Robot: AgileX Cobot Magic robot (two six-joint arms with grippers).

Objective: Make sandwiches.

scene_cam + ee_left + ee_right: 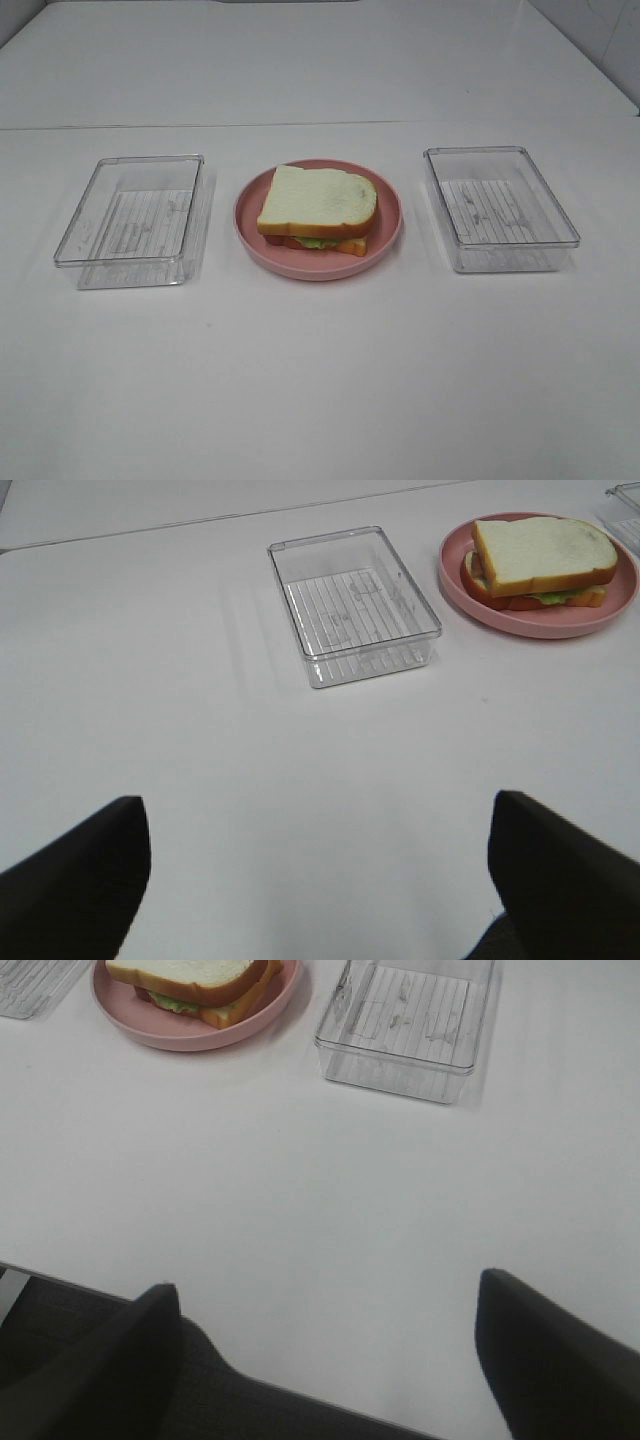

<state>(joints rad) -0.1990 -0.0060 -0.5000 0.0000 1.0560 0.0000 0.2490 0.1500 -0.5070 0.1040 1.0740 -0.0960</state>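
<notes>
Flanking the round pink plate point(250, 225) are two clear rectangular plastic trays point(130, 215) point(500, 208), one per side. Stacked white-bread sandwich point(318, 208) with green lettuce sits on that plate, well ahead of both pincers: left gripper point(320, 875) and right gripper point(330, 1360) gape wide, holding nothing.

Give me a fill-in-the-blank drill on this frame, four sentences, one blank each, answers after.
1. The sandwich sits on a round plate coloured ____.
2. Clear containers flanking the plate number ____.
3. The left container and right container both hold ____.
4. The left gripper and right gripper both have their jaws ____.

Answers: pink; two; nothing; open
</notes>
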